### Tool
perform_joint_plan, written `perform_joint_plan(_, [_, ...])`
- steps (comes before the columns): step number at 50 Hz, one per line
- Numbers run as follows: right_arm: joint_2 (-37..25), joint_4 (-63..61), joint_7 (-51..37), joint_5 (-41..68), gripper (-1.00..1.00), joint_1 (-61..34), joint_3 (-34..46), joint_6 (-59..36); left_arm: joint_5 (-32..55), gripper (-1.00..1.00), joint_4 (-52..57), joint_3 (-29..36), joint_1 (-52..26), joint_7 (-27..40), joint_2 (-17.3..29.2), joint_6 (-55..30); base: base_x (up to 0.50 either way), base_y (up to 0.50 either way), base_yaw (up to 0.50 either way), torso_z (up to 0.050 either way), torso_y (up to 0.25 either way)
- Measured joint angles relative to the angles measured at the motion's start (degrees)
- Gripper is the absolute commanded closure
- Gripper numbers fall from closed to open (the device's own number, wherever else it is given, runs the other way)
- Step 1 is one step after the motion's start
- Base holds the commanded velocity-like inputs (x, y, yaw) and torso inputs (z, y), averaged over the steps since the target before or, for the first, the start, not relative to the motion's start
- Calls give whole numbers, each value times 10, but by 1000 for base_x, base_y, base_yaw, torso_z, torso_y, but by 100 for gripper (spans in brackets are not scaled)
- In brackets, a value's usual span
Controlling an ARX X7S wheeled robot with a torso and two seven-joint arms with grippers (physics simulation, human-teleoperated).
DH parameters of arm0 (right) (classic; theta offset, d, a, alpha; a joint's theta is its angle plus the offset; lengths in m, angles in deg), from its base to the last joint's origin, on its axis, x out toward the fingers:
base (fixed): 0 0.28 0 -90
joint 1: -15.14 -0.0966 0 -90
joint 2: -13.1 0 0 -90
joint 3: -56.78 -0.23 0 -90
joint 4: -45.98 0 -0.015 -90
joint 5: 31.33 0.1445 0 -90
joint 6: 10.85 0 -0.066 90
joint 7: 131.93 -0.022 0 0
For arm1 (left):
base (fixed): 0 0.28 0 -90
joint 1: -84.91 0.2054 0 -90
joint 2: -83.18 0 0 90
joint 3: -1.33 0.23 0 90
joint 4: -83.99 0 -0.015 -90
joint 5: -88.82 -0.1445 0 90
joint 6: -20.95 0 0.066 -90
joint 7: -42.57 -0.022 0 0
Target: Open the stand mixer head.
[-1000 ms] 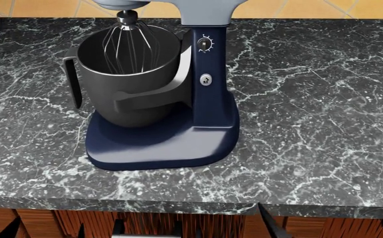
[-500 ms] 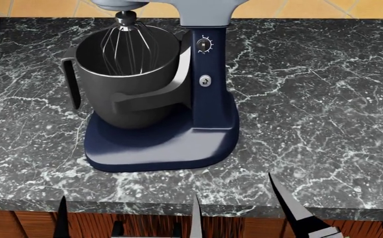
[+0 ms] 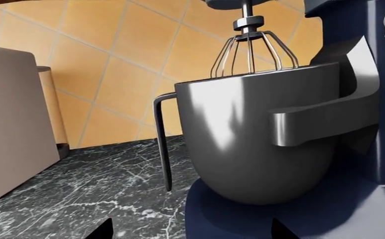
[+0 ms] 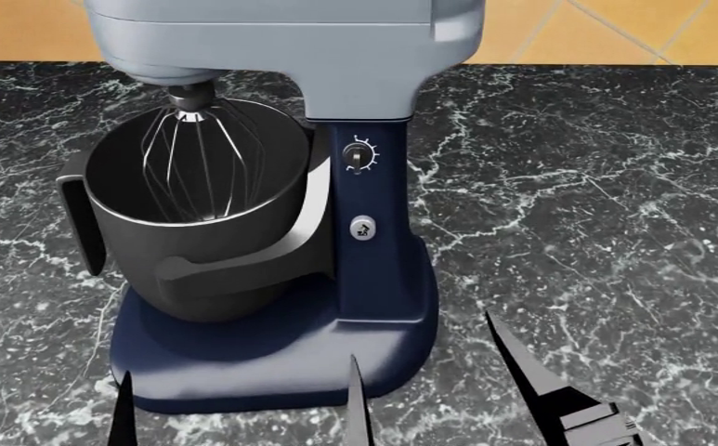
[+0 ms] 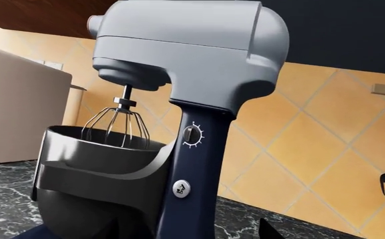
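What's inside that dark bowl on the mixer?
A wire whisk hangs down into the bowl from the stand mixer head. The inner wall in sight looks bare. The bowl's bottom is in shadow, so what lies there cannot be seen.
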Motion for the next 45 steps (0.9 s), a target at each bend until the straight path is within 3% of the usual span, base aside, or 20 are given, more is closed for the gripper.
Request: perform_joint_plan(45, [28,188,63,47,100,-234,59,-120,6,-100,-22,19,-5,10,11,10,0,0,0,0,0])
